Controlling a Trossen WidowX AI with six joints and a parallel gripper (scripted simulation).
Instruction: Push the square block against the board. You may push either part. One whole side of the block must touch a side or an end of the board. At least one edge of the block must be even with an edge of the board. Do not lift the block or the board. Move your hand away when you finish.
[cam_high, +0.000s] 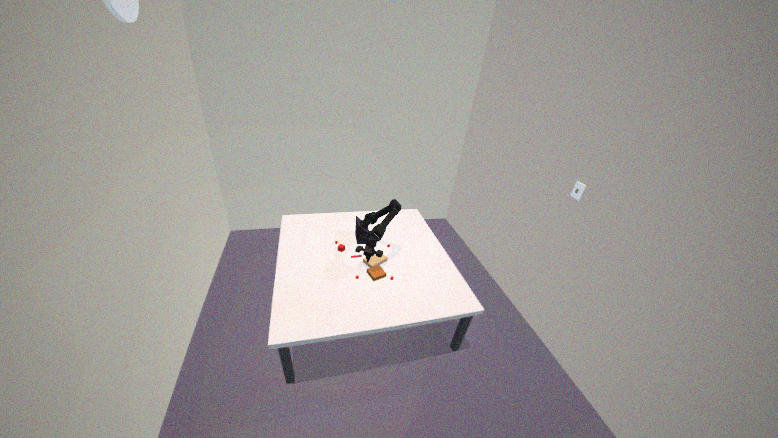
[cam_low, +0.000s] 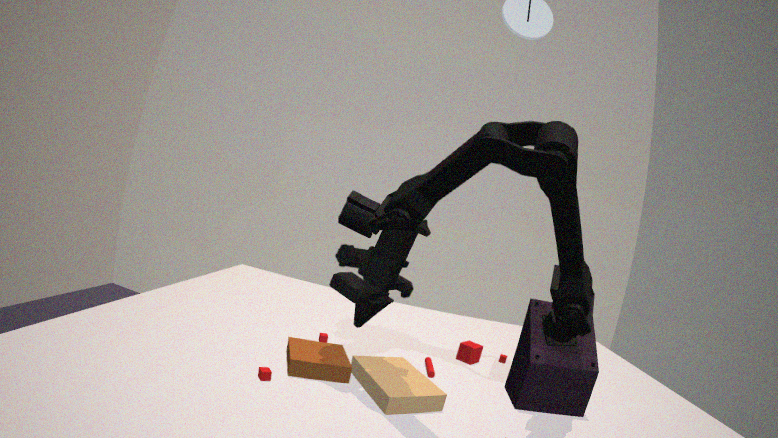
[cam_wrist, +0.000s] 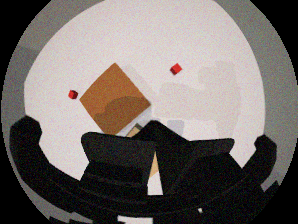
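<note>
The brown square block (cam_high: 376, 272) (cam_low: 313, 350) (cam_wrist: 110, 85) lies flat on the table. The light tan board (cam_high: 376, 261) (cam_low: 381, 369) (cam_wrist: 134, 132) lies flat beside it, on the side towards the robot base, turned at an angle to the block. In the wrist view a narrow strip of table shows between them, and the fingers hide most of the board. Their nearest corners are very close; contact cannot be told. My gripper (cam_high: 368, 258) (cam_low: 360, 318) (cam_wrist: 153, 123) is shut with nothing between the fingers. It points down, above the block and board, touching neither.
Small red cubes (cam_low: 264, 373) (cam_wrist: 176, 69) lie around the block. A larger red cube (cam_high: 341, 247) (cam_low: 469, 352) and a short red stick (cam_high: 356, 256) (cam_low: 429, 366) lie on the base side. The robot base (cam_low: 552, 369) stands beyond the board.
</note>
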